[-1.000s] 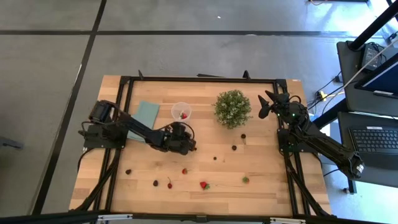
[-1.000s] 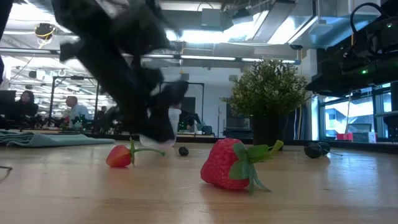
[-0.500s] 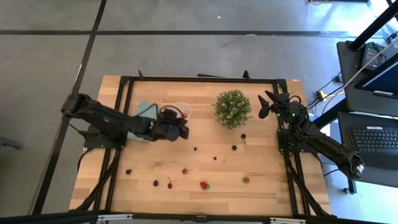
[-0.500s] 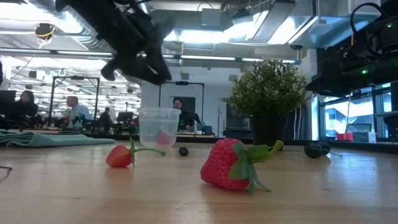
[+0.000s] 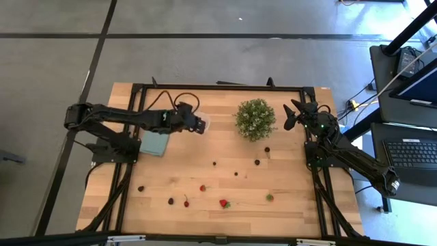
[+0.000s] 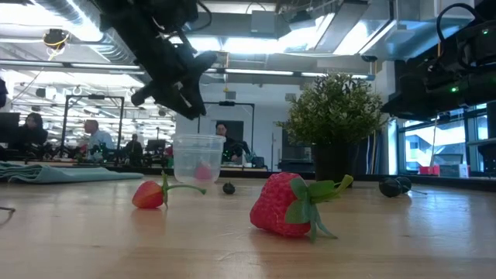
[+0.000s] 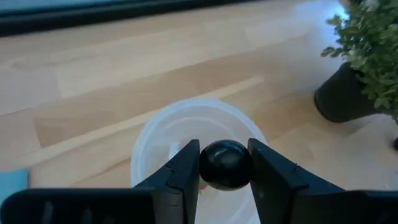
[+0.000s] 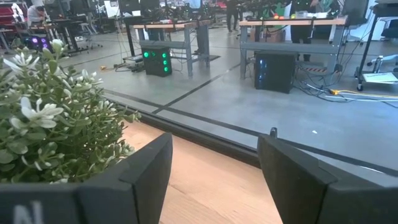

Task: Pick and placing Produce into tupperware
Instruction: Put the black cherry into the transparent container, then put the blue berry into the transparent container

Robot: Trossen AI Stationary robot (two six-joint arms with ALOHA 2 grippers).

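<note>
Right now the dark berry (image 7: 225, 164), round and glossy, sits pinched between the fingers of the left gripper (image 7: 224, 165) directly over the clear cup (image 7: 193, 134), placed for a drop, I judge. That cup stands near the table's (image 5: 287, 178) far edge, beside the plant (image 5: 255, 119). Other fruit (image 5: 223, 203) lies scattered toward the near edge. At the far right corner, the right gripper (image 8: 214, 163) waits, fingers spread.

Left tool (image 7: 224, 167) clamped, arm outstretched — right tool (image 8: 214, 163) parted, idle.
</note>
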